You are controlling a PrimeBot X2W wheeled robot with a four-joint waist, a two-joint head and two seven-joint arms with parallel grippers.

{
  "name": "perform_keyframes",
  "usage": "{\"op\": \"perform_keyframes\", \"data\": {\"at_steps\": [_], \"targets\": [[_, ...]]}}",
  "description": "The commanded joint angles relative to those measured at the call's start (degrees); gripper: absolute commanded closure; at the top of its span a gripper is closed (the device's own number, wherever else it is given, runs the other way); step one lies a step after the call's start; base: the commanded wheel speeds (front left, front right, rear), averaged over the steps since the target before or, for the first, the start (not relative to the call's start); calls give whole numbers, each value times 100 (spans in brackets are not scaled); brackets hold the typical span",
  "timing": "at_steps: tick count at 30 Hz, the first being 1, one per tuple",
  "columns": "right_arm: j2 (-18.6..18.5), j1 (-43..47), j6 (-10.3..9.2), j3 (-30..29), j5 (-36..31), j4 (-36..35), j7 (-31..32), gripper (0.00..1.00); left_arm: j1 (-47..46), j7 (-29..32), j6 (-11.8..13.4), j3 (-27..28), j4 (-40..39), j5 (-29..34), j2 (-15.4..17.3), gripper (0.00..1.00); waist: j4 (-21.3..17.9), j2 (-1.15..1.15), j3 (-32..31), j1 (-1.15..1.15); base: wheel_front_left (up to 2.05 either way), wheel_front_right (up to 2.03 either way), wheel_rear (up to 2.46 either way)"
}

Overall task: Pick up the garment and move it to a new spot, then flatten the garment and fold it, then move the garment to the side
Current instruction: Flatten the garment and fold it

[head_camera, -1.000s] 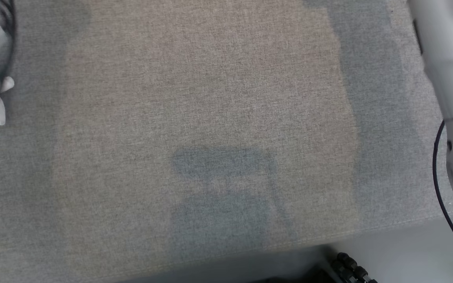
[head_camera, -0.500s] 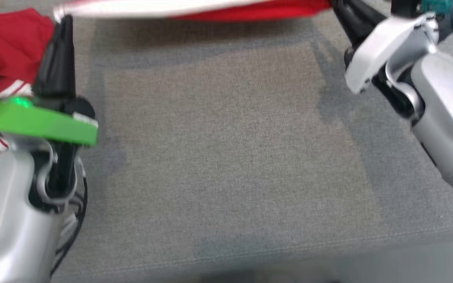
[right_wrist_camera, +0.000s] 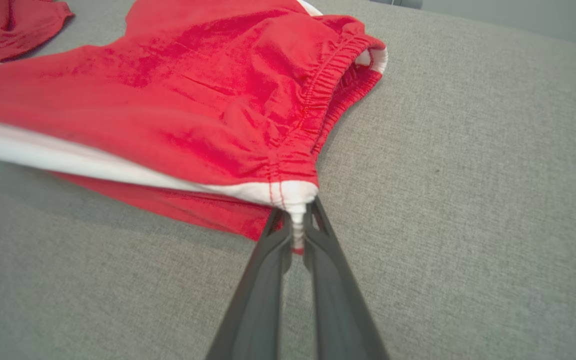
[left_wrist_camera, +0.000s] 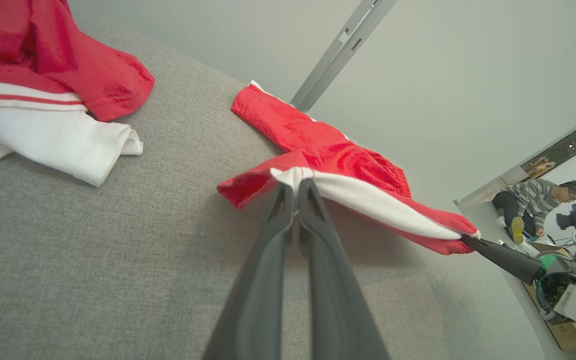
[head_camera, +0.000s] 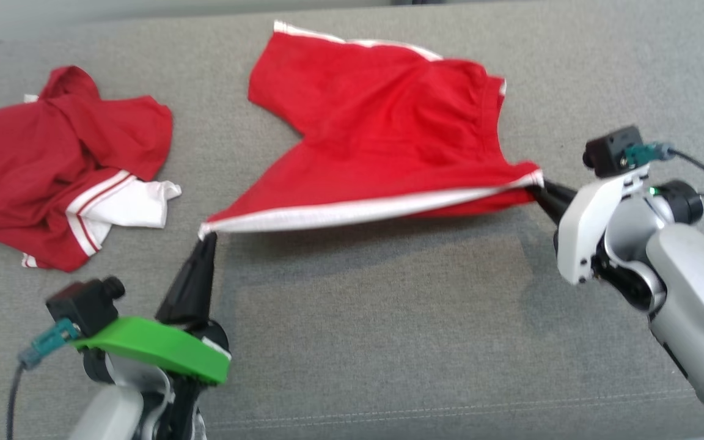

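The left end effector (head_camera: pixel 208 237) and right end effector (head_camera: pixel 541 187) each clamp one corner of the red shorts (head_camera: pixel 382 128), tensioning the edge between them, apparently for flattening.

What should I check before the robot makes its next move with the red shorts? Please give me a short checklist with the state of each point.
1. Left gripper shut on the hem corner of the red shorts: ok.
2. Right gripper shut on the waistband corner: ok.
3. White-striped edge stretched between the two grippers: ok.
4. Shorts flat on the grey cushion: not ok, near edge lifted, cloth wrinkled.
5. Other red garment apart from the shorts: ok.
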Motion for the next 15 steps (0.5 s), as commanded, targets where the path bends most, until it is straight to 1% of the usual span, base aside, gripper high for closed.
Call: {"op": "perform_keyframes", "data": {"at_steps": [1,6,8,11,15], "targets": [[-101,274,-14,-108,-134,-4,215,100,237,33,72,-21,-32,-85,-4,100,181,0,-486,1,0,0,0],[-85,883,-15,-391,-436,-164,782,100,632,126,193,-173,-118,-93,33,100,203,0,-747,1,0,0,0],[-85,1003,-15,-458,-500,-225,876,100,704,146,228,-186,-154,-83,51,100,202,0,-786,1,0,0,0],[-106,1386,-16,-610,-618,-450,1163,100,899,256,324,-266,-256,-23,153,100,199,0,-893,1,0,0,0],[-121,1928,-16,-858,-589,-872,1498,100,1186,416,482,-315,-491,-31,305,100,180,0,-976,1,0,0,0]]}}
